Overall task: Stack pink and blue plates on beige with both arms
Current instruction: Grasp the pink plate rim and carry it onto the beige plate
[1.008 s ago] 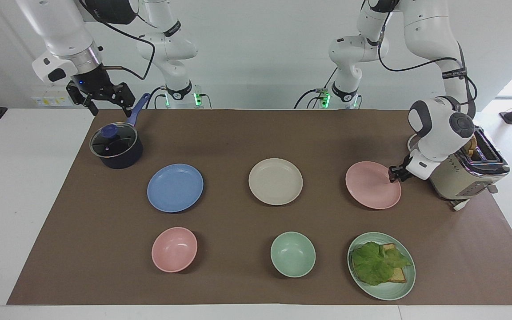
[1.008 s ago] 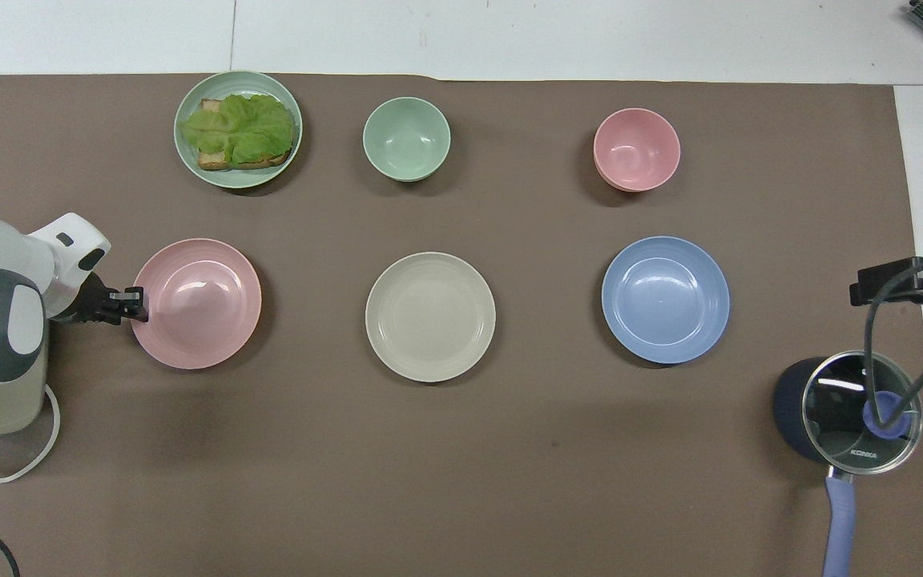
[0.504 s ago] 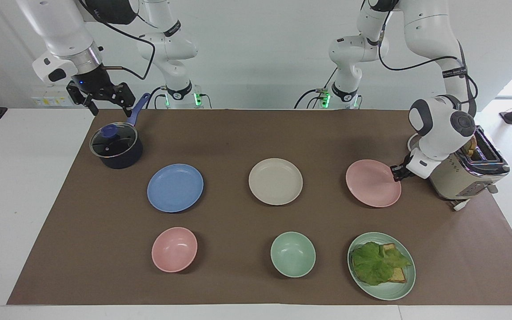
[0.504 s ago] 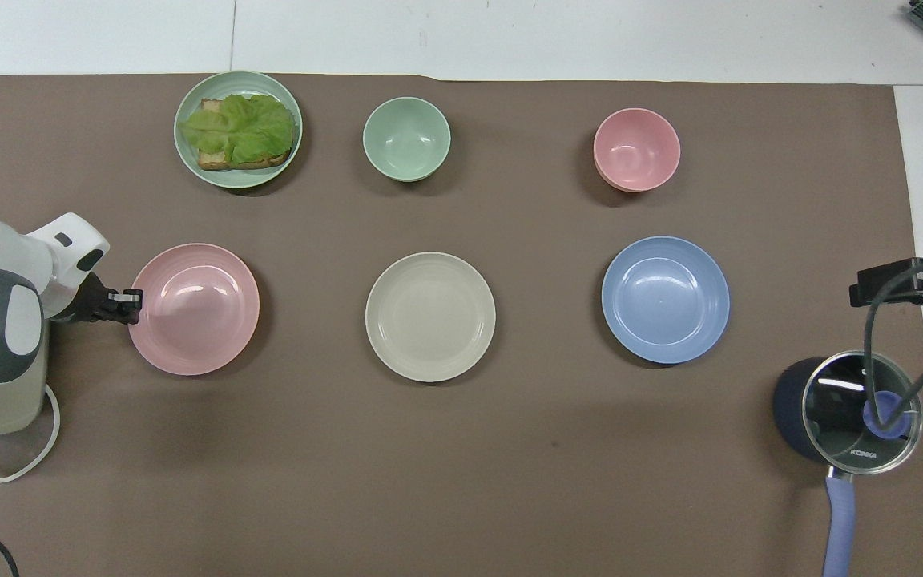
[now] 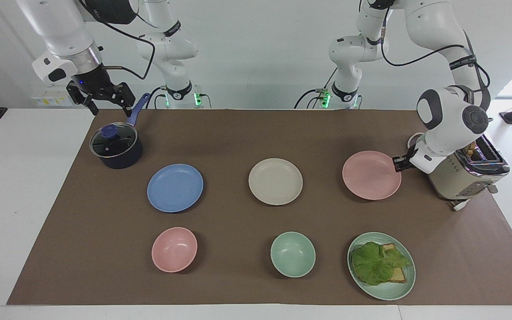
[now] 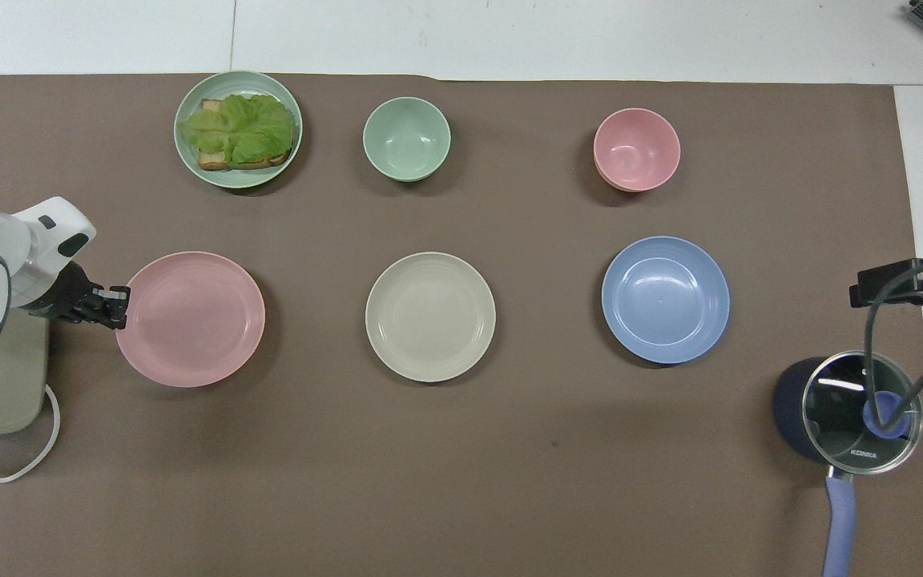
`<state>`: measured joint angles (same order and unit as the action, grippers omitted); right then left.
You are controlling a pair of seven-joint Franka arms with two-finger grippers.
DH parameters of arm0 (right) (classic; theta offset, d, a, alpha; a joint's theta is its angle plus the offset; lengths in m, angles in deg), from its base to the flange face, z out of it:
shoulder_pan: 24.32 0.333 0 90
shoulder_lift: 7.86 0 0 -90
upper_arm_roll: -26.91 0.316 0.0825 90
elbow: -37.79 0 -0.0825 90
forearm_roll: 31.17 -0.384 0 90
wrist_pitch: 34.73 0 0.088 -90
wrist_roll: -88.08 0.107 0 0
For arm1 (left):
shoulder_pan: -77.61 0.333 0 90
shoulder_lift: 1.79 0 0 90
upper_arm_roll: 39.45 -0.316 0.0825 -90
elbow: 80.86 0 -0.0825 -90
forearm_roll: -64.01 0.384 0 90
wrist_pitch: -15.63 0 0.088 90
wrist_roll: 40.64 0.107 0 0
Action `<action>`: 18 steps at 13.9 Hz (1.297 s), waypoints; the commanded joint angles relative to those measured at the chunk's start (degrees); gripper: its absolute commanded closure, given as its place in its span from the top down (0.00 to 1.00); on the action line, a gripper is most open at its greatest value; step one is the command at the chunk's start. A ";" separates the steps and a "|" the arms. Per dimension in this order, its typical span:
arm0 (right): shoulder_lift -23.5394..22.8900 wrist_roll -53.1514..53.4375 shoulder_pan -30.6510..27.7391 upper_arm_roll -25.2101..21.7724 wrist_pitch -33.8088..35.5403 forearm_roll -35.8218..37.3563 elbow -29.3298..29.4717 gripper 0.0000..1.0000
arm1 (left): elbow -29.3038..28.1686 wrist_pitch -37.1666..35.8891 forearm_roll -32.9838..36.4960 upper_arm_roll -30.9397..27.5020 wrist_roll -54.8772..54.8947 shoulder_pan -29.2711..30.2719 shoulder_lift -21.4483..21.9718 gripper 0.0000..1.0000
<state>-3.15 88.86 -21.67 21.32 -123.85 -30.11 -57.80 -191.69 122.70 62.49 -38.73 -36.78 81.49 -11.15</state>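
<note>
A white worktop (image 5: 16, 186) covered almost edge to edge by a brown mat (image 5: 247, 133) stands against a plain white wall (image 5: 256, 53), with bright daylight falling in at the left arm's end of the worktop.

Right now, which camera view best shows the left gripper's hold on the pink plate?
The facing view: the left gripper is shut on the pink plate's rim, lifted off the mat. The overhead view shows the rim grip, not the lift.
</note>
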 commanded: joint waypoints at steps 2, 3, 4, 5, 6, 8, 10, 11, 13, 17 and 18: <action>1.44 0.18 -0.37 0.40 0.44 0.08 -1.35 1.00 | 4.66 -7.48 -1.81 0.60 0.36 -2.21 1.01 0.00; 1.44 0.18 -0.37 0.40 0.44 0.08 -1.35 1.00 | 4.58 -7.49 -3.82 0.60 0.36 -3.17 1.45 0.00; 1.44 0.18 -0.37 0.40 0.44 0.08 -1.35 1.00 | 4.32 -6.97 -5.15 0.60 0.01 -4.57 1.54 0.00; 1.44 0.18 -0.37 0.49 0.44 0.08 -1.35 1.00 | 4.23 -6.79 -6.12 0.77 -1.99 -6.59 1.71 0.00; 1.44 0.18 -0.37 0.40 0.44 0.08 -1.35 1.00 | 4.23 -6.18 -7.17 0.77 -5.23 -8.70 1.71 0.00; 1.44 0.18 -0.37 0.40 0.44 0.08 -1.35 1.00 | 3.70 -2.94 -8.93 0.77 -9.55 -12.48 1.89 0.00; 1.44 0.18 -0.37 0.40 0.44 0.08 -1.44 1.00 | 3.17 -0.56 -11.56 0.77 -14.47 -15.39 1.98 0.00; 1.44 0.18 -0.37 0.40 0.44 0.08 -1.44 1.00 | 2.39 1.11 -12.53 0.77 -16.67 -16.79 2.33 0.00; 1.53 0.18 -0.37 0.40 0.44 0.08 -1.53 1.00 | 1.07 4.53 -12.72 0.77 -20.19 -20.48 1.89 0.00; 1.53 0.18 -0.37 0.40 0.44 0.08 -1.53 1.00 | -1.75 12.63 -13.59 0.77 -26.18 -26.55 0.75 0.00; 1.53 0.18 -0.37 0.40 0.44 0.08 -1.53 1.00 | -1.66 13.68 -13.77 0.77 -26.97 -27.52 -0.38 0.00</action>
<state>-3.10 88.86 -21.67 21.32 -123.76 -30.11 -57.97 -192.32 133.87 49.97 -37.05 -62.42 55.78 -11.11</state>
